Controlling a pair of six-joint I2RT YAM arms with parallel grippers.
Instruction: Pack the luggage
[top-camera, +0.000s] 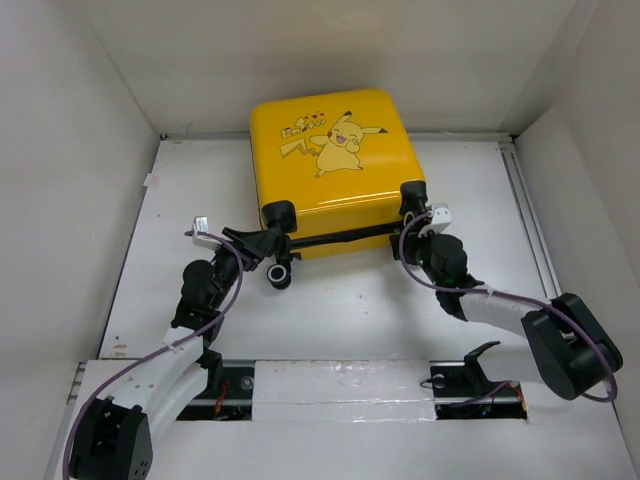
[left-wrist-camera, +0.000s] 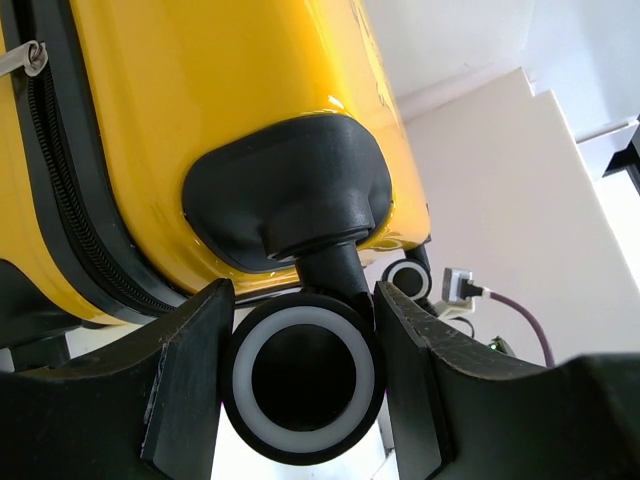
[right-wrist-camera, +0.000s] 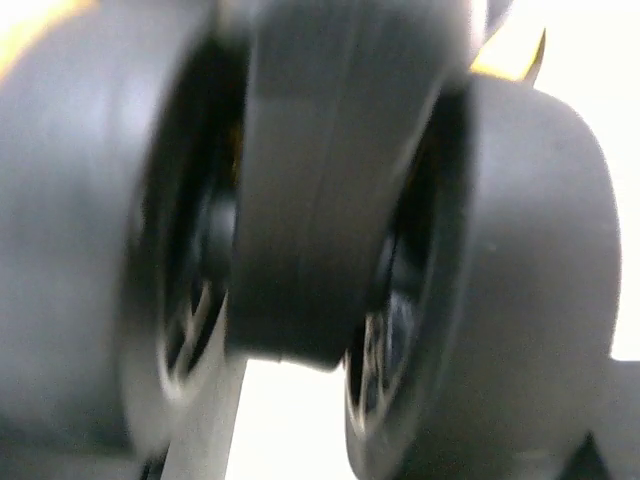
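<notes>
The luggage (top-camera: 335, 150) is a yellow hard-shell suitcase with a Pikachu cartoon on its closed lid, lying at the back middle of the table. Its zip and yellow shell show in the left wrist view (left-wrist-camera: 220, 90). My left gripper (top-camera: 274, 260) (left-wrist-camera: 303, 372) is shut on the near-left black wheel (top-camera: 280, 274) (left-wrist-camera: 250, 375), both fingers against its sides. My right gripper (top-camera: 418, 222) is at the near-right wheel (top-camera: 411, 193). That wheel (right-wrist-camera: 330, 180) fills the blurred right wrist view and hides the jaws.
White walls close in the table on the left, back and right. A raised rail (top-camera: 525, 215) runs along the right side. The arm bases and a white strip (top-camera: 340, 385) lie at the near edge.
</notes>
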